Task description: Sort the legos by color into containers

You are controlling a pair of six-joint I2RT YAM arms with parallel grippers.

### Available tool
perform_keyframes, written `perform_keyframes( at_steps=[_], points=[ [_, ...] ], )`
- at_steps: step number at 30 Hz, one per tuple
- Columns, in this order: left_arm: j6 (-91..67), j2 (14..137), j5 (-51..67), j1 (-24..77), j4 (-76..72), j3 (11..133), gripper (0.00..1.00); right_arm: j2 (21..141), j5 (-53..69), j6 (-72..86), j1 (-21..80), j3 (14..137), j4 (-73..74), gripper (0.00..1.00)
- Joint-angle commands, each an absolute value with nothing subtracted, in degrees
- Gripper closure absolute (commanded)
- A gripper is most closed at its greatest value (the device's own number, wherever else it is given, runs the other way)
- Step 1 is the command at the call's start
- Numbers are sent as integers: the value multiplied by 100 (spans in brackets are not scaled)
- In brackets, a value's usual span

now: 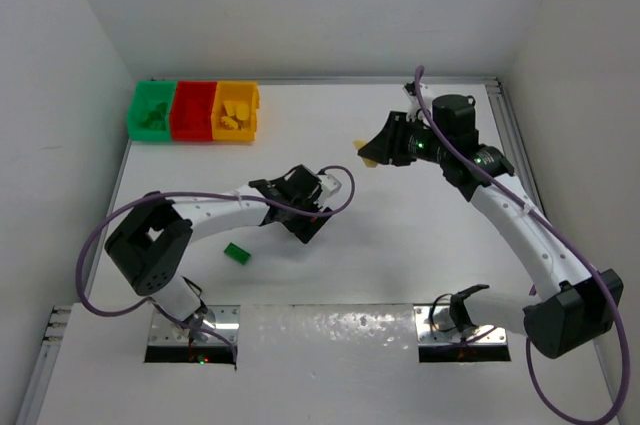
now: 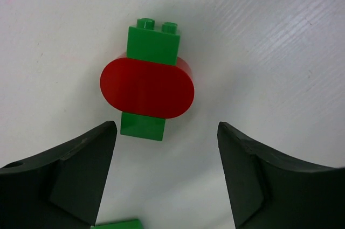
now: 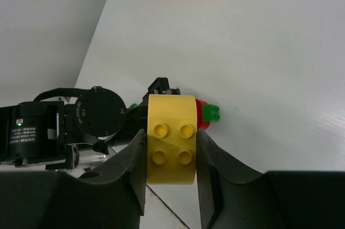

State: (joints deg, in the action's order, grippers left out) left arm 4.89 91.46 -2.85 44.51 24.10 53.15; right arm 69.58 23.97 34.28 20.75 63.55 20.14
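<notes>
1. Two black fingers of the right gripper (image 3: 171, 134) clamp one yellow four-stud plastic brick (image 3: 171, 116) by its sides, studs toward the wrist camera, held in the air above the white table (image 3: 259, 51).
2. Below that brick the left arm (image 3: 99, 118) shows, with one red edge and one green edge of two more pieces peeking out just right of the yellow one.
3. Left gripper (image 2: 166, 129) stands with its two fingers spread wide and holding nothing, one on each side of a small stack on the table, touching neither piece.
4. That stack counts two pieces: one green two-stud plastic brick (image 2: 152, 43), studs pointing away from the fingers, and one red oval plastic plate (image 2: 146, 88) across its middle, so that green shows at both ends.
5. One flat green plastic brick (image 1: 237, 254) lies alone on the table in the overhead view, near the left arm.
6. Three open-top bins stand joined in a row at the far left corner: one green plastic bin (image 1: 148, 135), one red plastic bin (image 1: 191, 135) in the middle, one yellow-orange plastic bin (image 1: 234, 136).
7. Green pieces lie in the green bin and yellow pieces in the yellow-orange one, too small to count; what the red bin holds cannot be told.
8. Both grippers are well apart from the bins.
</notes>
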Motion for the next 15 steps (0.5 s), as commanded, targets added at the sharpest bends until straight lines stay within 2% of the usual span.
perform_keyframes(
  at_steps=[1,5,8,10,11,12,13,15],
  points=[
    [825,8720,-80,4403,2346,5475,26,6838,2320,3217,2083,6477,2109,100],
    [1851,8027,165,4403,2347,5765,38,6934,2110,2708,2083,6627,2880,100],
    [3502,7124,518,4395,1830,5486,39,7074,2197,2295,2083,6758,3163,100],
    [4908,6577,773,4386,851,4751,34,7180,2460,2224,2092,6890,3243,100],
    [5287,6122,852,4386,487,4459,21,7224,2522,2224,2092,6925,3269,100],
    [5900,5961,1070,4386,170,4247,15,7312,2575,2276,2127,6952,3243,100],
    [6115,5846,1203,4386,-285,4002,11,7347,2584,2320,2170,6961,3200,100],
    [6162,5906,1642,4403,-255,4121,10,7435,2593,2408,2433,7040,3042,100]
  ],
)
